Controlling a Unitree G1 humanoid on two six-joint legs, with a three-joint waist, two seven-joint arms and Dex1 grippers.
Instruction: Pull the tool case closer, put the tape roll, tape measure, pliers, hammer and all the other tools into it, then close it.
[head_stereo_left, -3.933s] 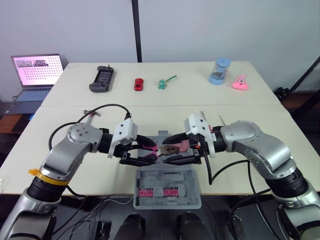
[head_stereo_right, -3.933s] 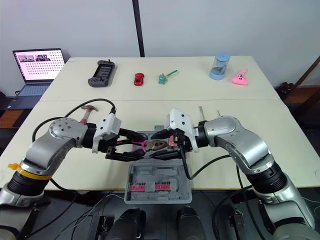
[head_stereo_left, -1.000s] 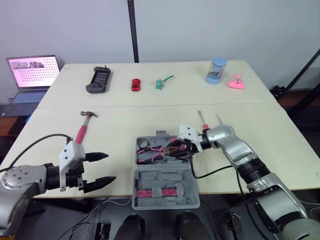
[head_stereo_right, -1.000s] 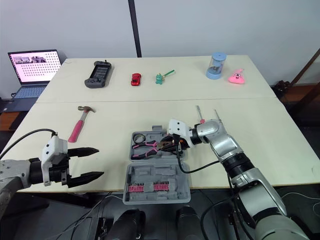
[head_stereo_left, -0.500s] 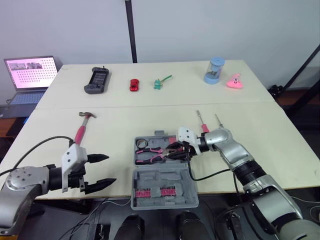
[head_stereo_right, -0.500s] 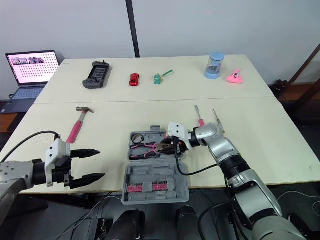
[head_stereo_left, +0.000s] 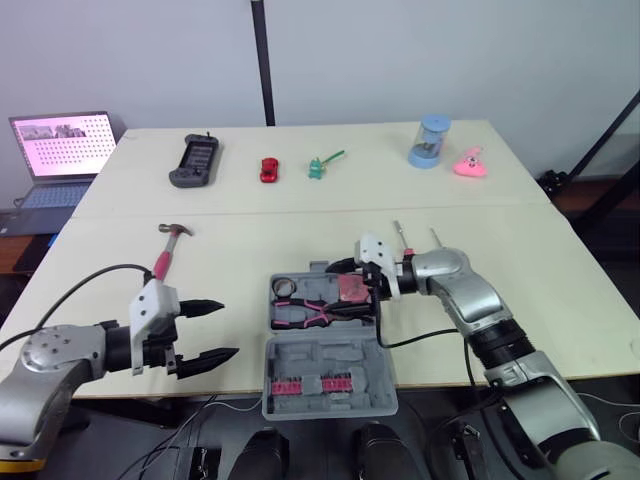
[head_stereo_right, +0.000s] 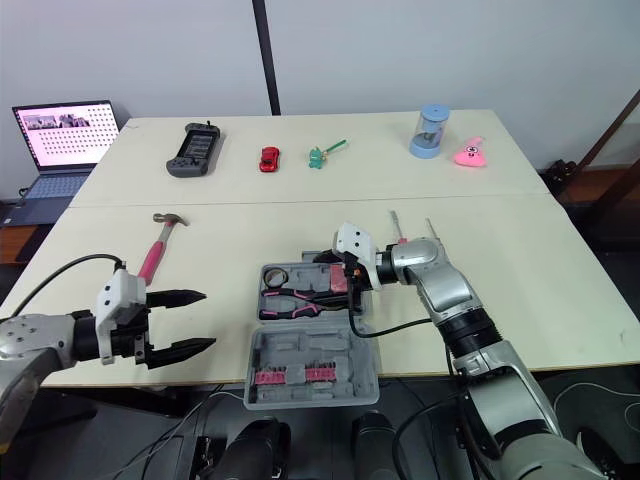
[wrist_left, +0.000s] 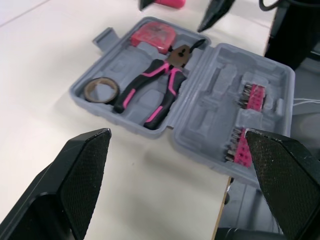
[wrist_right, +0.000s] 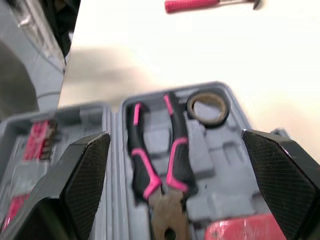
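The grey tool case (head_stereo_left: 325, 372) lies open at the table's near edge. In its far half lie the pink-handled pliers (wrist_left: 150, 95), the tape roll (wrist_left: 101, 90) and the pink tape measure (wrist_left: 156, 34). My right gripper (head_stereo_left: 348, 280) hovers open just over the tape measure end, holding nothing. Left of the case, near the table edge, my left gripper (head_stereo_left: 212, 330) is open and empty. The pink-handled hammer (head_stereo_left: 165, 256) rests on the table behind it. Two screwdrivers (head_stereo_left: 402, 238) lie right of the case.
Along the far side of the table sit a game controller (head_stereo_left: 198, 160), a red toy car (head_stereo_left: 270, 168), a green toy (head_stereo_left: 320, 165), a blue cup (head_stereo_left: 428, 143) and a pink toy (head_stereo_left: 468, 165). A laptop (head_stereo_left: 60, 145) stands off the far left.
The pliers now lie flat in the case, and my right gripper has let go and moved down towards the tape measure. The left gripper has moved away from the case.
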